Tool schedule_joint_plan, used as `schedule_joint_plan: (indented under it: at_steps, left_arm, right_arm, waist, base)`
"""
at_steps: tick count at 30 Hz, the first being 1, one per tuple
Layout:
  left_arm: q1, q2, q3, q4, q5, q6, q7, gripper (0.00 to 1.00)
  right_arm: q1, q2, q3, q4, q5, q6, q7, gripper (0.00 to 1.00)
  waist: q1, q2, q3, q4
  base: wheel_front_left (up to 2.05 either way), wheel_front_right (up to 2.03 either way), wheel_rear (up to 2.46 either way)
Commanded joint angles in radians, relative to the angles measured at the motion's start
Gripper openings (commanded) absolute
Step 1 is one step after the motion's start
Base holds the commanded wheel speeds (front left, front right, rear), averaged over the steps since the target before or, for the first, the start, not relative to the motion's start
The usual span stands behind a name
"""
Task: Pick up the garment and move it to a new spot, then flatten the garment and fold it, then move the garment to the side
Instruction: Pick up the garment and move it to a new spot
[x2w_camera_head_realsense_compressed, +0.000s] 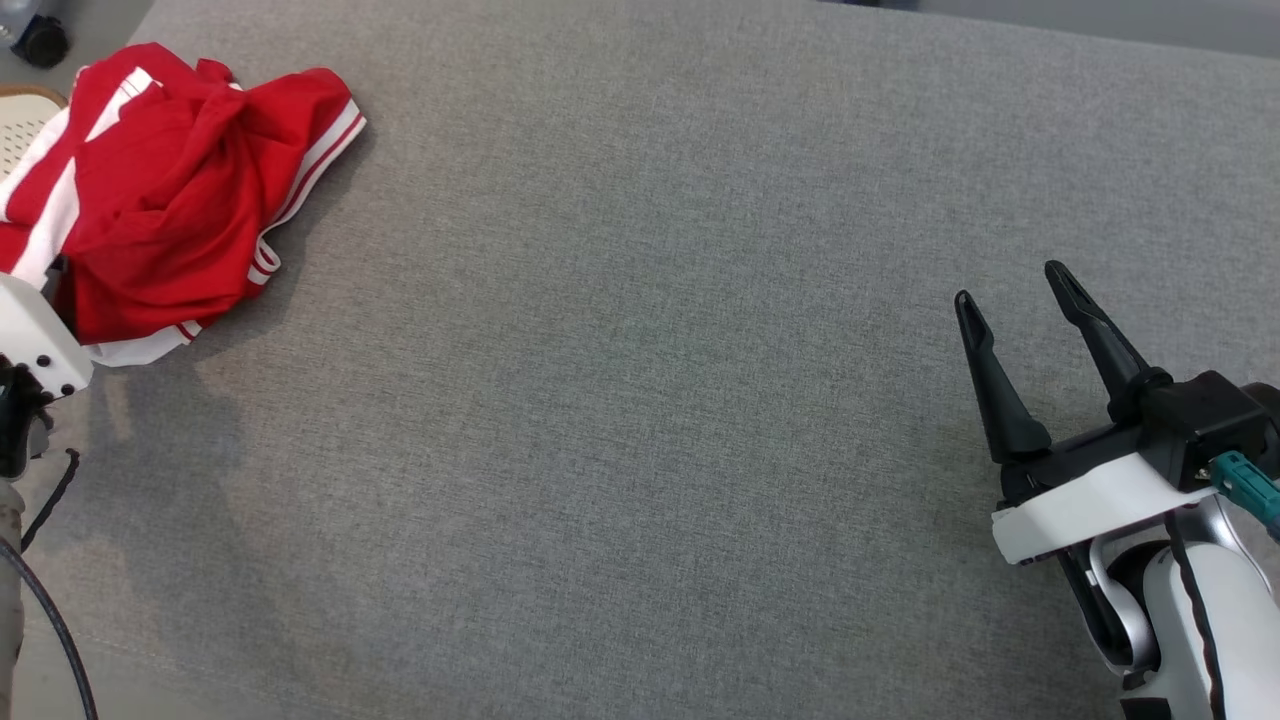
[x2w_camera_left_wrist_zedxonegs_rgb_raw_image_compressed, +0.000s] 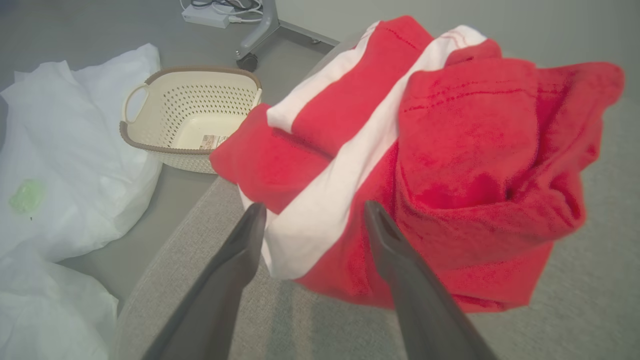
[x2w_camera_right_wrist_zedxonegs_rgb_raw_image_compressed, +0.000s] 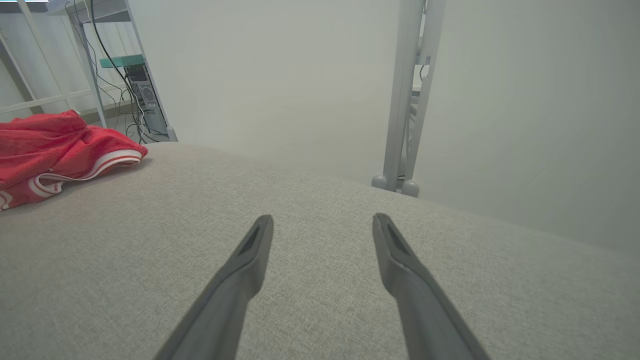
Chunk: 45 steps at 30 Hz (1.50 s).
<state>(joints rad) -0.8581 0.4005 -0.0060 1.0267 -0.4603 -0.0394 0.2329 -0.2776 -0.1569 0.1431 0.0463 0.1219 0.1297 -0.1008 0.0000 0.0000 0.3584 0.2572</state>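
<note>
Garment (x2w_camera_head_realsense_compressed: 180, 190) crumpled at far left corner of grey surface (x2w_camera_head_realsense_compressed: 640, 420), part hanging past edge near basket (x2w_camera_left_wrist_zedxonegs_rgb_raw_image_compressed: 190, 120). Left gripper (x2w_camera_left_wrist_zedxonegs_rgb_raw_image_compressed: 315, 207) spread wide, holding nothing. Its 2 fingers point at garment's near edge, white stripe between tips; contact unclear. Right gripper (x2w_camera_head_realsense_compressed: 1010, 285) wide open, empty, over bare surface, well apart from garment.

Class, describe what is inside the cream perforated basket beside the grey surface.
Inside the basket, a small printed label sits on the bottom. The red garment blocks the basket's right corner in the left wrist view, so whatever lies there cannot be seen.
</note>
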Motion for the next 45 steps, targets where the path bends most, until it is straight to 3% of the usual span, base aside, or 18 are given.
schedule_joint_plan:
  at_steps: [1,4,5,6,7,15,28,36,42,45]
  left_arm:
    - [-0.020,0.007,0.002,0.014,0.001,0.008,-0.013,1.00]
    - [-0.032,0.010,0.008,0.058,-0.009,0.015,-0.029,1.00]
    - [-0.035,0.012,0.007,0.071,-0.008,0.011,-0.031,0.78]
    - [-0.039,0.013,0.007,0.078,-0.009,0.009,-0.042,0.26]
    - [-0.046,0.015,0.009,0.085,-0.010,0.016,-0.057,0.00]
    - [-0.089,0.036,0.011,0.103,0.012,0.075,-0.208,0.00]
    - [-0.086,-0.001,-0.033,-0.009,0.046,0.070,-0.434,0.00]
    - [0.057,-0.060,-0.098,-0.182,0.084,0.086,-0.451,0.00]
    - [0.219,-0.112,-0.161,-0.417,0.104,0.112,-0.392,0.00]
    - [0.336,-0.139,-0.203,-0.589,0.120,0.144,-0.339,0.00]
  right_arm:
    - [-0.011,-0.005,-0.001,-0.006,0.003,0.002,0.003,1.00]
    - [-0.016,-0.005,-0.005,-0.006,0.004,0.002,0.002,1.00]
    - [-0.018,-0.004,-0.003,-0.005,0.004,0.002,0.001,1.00]
    - [-0.020,-0.003,-0.003,-0.003,0.002,0.002,0.000,1.00]
    - [-0.022,-0.003,-0.003,-0.002,0.001,0.002,-0.001,1.00]
    - [-0.011,0.008,-0.009,0.028,0.016,0.002,-0.017,1.00]
    - [0.059,0.044,-0.022,0.076,0.029,0.002,-0.062,1.00]
    - [0.119,0.067,-0.045,0.073,0.002,0.002,-0.073,1.00]
    - [0.154,0.081,-0.069,0.044,-0.006,0.002,-0.063,1.00]
    - [0.165,0.088,-0.074,0.023,0.000,0.002,-0.055,1.00]
  waist:
    - [0.0000,0.0000,0.021,-0.010]
    - [0.0000,0.0000,0.036,-0.008]
    - [0.0000,0.0000,0.041,-0.007]
    - [0.0000,0.0000,0.044,-0.007]
    - [0.0000,0.0000,0.047,-0.006]
    - [0.0000,0.0000,0.015,0.011]
    - [0.0000,0.0000,-0.162,0.031]
    - [0.0000,0.0000,-0.249,0.007]
    - [0.0000,0.0000,-0.271,-0.041]
    - [0.0000,0.0000,-0.270,-0.105]
  base:
    - [0.00,0.00,0.00]
    - [0.00,0.00,0.00]
    - [0.00,0.00,0.00]
    - [0.00,0.00,0.00]
    - [0.00,0.00,0.00]
    - [0.00,0.00,0.00]
    - [0.00,0.00,0.00]
    - [0.00,0.00,0.00]
    - [0.00,0.00,0.00]
    - [0.00,0.00,0.00]
